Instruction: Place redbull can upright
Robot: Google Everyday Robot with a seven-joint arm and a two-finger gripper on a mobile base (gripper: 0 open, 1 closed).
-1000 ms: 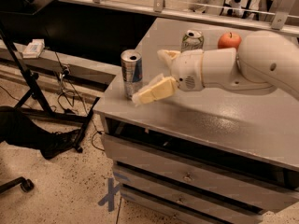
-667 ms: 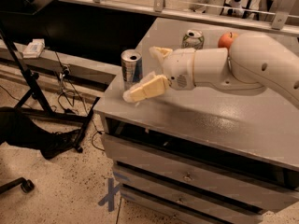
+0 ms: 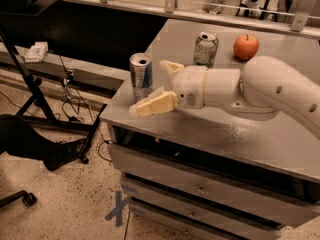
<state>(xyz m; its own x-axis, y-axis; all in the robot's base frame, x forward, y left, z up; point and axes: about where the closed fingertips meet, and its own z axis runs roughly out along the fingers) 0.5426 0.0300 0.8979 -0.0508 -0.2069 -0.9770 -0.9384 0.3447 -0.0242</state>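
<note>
The redbull can [image 3: 140, 75] stands upright near the left edge of the grey cabinet top [image 3: 235, 134]. It is slim, with blue and silver panels and a silver top. My gripper [image 3: 150, 86] reaches in from the right and its two cream fingers are spread wide. The near finger [image 3: 151, 104] lies in front of the can's base. The far finger [image 3: 170, 67] is to the right of the can. The can stands just beyond their tips and neither finger presses on it.
A white-and-green soda can [image 3: 205, 49] and a red apple [image 3: 246, 46] stand at the back of the top. The top's left edge is close to the redbull can. A black stand [image 3: 35, 84] and cables are on the floor at the left.
My gripper has shifted a little to the left and towards the front, so its fingers are now closer to the can. The can has stayed upright in the same spot.
</note>
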